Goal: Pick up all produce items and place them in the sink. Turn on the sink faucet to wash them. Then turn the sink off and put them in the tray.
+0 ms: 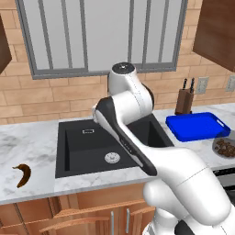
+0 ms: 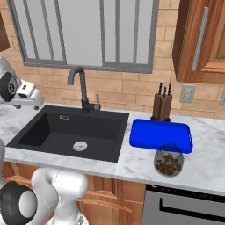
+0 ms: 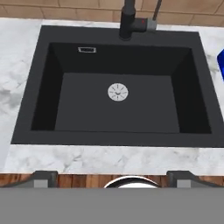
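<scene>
- A black rectangular sink (image 1: 92,147) is set into a pale marble tabletop (image 1: 32,142), with a round silver drain (image 3: 118,92) on its floor and a small silver overflow plate (image 3: 87,50) on its back wall.
- A small, curved, dark brown banana-shaped piece (image 1: 23,174) lies on the tabletop to the left of the sink, well apart from the basin.
- A tall black gooseneck faucet (image 2: 80,88) stands behind the sink, with a thin upright lever (image 2: 97,101) at its base.
- A bright blue tray (image 2: 161,135) sits on the tabletop just right of the sink.
- A round grey dish of brown lumps (image 2: 168,163) sits just in front of the tray.
- A wooden knife block (image 2: 161,105) stands behind the tray, against the brick wall.
- The gripper (image 3: 112,178) hangs above the sink's front edge, jaws spread wide with nothing between them.
</scene>
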Controlling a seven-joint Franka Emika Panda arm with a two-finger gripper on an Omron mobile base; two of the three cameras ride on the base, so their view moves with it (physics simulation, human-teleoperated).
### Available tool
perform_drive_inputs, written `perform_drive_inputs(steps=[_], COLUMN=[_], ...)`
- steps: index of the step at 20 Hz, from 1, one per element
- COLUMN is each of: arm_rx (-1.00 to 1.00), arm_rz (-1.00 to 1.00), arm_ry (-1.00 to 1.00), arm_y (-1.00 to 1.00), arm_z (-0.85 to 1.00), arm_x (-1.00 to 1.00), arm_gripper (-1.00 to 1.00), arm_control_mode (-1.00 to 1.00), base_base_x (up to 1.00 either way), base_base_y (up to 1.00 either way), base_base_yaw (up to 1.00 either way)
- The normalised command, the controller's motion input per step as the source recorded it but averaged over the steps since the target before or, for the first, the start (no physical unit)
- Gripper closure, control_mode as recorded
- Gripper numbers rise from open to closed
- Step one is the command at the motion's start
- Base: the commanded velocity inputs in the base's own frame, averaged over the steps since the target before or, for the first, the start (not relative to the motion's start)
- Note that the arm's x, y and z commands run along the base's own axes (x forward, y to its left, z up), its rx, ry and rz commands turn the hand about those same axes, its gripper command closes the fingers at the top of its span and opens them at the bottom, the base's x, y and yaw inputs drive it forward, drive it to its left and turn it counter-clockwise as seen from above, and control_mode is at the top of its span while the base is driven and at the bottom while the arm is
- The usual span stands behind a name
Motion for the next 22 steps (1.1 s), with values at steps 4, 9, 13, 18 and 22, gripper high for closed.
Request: perform_drive_inputs(steps=[4,9,13,18,22], arm_rx=[0.00,0.00,0.00,0.00,0.01], arm_rz=[-0.01,0.00,0.05,0.09,0.03], arm_ry=[0.06,0.05,0.10,0.13,0.09], arm_y=[0.98,0.87,0.56,0.47,0.54], arm_z=[-0.23,-0.30,-0.36,-0.36,-0.36], arm_x=[0.00,0.00,-0.07,-0.03,0.01], arm_gripper=[-1.00,-1.00,-1.00,-1.00,-1.00], arm_control_mode=[-1.00,-1.00,-1.00,-1.00,-1.00], base_base_x=[0.00,0.00,0.00,0.00,0.00], base_base_y=[0.00,0.00,0.00,0.00,0.00], base_base_yaw=[0.00,0.00,0.00,0.00,0.00])
